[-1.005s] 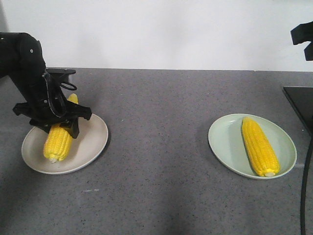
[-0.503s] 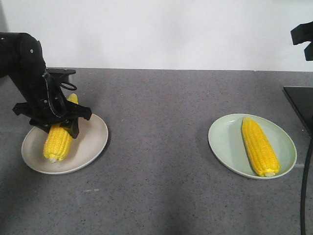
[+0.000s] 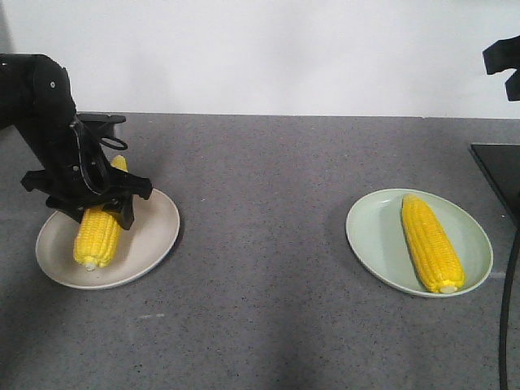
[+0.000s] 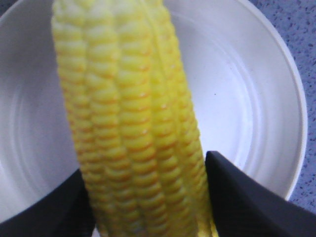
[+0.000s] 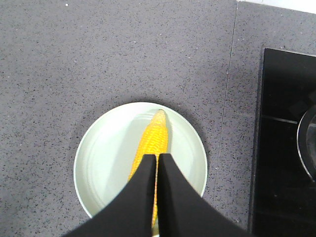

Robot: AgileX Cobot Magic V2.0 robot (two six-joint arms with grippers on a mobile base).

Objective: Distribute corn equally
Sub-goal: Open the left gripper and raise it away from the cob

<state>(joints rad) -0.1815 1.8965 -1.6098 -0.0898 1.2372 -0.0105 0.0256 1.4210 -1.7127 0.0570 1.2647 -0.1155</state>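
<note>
Almost nothing has shifted since a second ago: only the cob point(image 3: 98, 235) under my left gripper point(image 3: 88, 201) has settled a touch lower on the beige plate point(image 3: 150, 236). My left fingers point(image 4: 247, 202) sit on either side of that corn, close against the kernels, but I cannot tell whether they grip it or have just let go. The cob lies lengthwise on the plate, blunt end toward the near rim. My right gripper point(image 5: 157, 197) hangs high over the green plate point(image 3: 374, 236) with its fingers pressed together, holding nothing; a second cob point(image 3: 431, 242) rests there alone. One cob per plate looks like an even split. The risk, I judge, is lifting away carelessly: if a pad drags on the kernels, the cob could roll off the shallow rim onto the grey counter point(image 3: 260, 268).
</note>
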